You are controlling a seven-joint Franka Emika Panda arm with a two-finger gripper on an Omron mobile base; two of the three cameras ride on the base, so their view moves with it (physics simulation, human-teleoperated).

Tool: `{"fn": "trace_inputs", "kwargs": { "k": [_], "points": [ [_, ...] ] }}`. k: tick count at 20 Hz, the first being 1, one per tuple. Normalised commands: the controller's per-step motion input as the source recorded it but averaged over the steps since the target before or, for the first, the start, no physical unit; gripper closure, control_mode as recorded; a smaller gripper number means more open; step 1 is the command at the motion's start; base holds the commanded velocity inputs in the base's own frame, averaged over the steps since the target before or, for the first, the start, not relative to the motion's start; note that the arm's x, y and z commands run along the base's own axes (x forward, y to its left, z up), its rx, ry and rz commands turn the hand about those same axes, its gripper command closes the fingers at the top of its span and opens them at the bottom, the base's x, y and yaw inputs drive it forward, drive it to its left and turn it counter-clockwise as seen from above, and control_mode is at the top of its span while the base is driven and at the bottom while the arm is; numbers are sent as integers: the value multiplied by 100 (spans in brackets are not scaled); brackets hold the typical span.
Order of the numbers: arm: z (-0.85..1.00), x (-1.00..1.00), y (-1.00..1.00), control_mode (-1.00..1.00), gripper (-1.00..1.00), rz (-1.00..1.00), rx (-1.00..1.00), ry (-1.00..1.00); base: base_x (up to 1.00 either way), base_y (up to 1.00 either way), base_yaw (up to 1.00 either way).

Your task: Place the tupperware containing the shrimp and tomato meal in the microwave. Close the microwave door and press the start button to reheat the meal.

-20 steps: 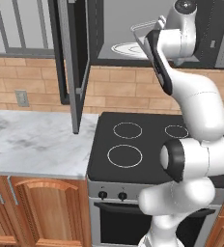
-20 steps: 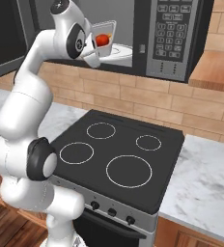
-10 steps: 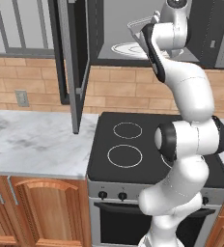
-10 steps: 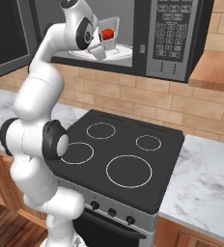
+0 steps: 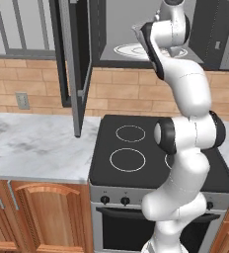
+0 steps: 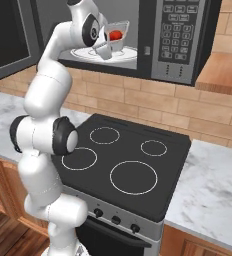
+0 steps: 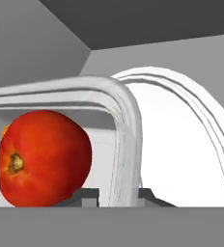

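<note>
1. A black cooktop with four ring burners fills the middle of the right base view; marbled grey counter runs to the left of it in the left base view, with wooden cabinet doors below and a brick backsplash behind.
2. One microwave sits at the top of the right base view, its button panel right of the cavity. One microwave door stands swung open at the upper left of the left base view.
3. One round white turntable lies inside the cavity, at the right of the hand view.
4. One tupperware is held tilted in the cavity mouth, above the turntable, at top centre of the right base view.
5. One red tomato piece lies in it, lower left in the hand view; a sliver of orange peeks behind it, too small to identify.
6. The gripper has its fingers closed narrowly on the container's rim; the clear wall rises from between the two fingertips at the bottom of the hand view.
</note>
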Motion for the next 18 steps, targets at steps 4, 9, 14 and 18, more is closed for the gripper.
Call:
{"fn": "trace_inputs", "kwargs": {
  "k": [4, 9, 14, 18],
  "points": [
    [-57, 14, 0, -100, -100, -6, -3, -5, 0, 0, 0],
    [-50, -15, 0, -100, -100, -2, -5, -19, 0, 0, 0],
    [-14, -69, 3, -100, -100, 0, -7, -29, 0, 0, 0],
    [28, -71, 1, -100, -100, 0, -6, -19, 0, 0, 0]
  ]
}}
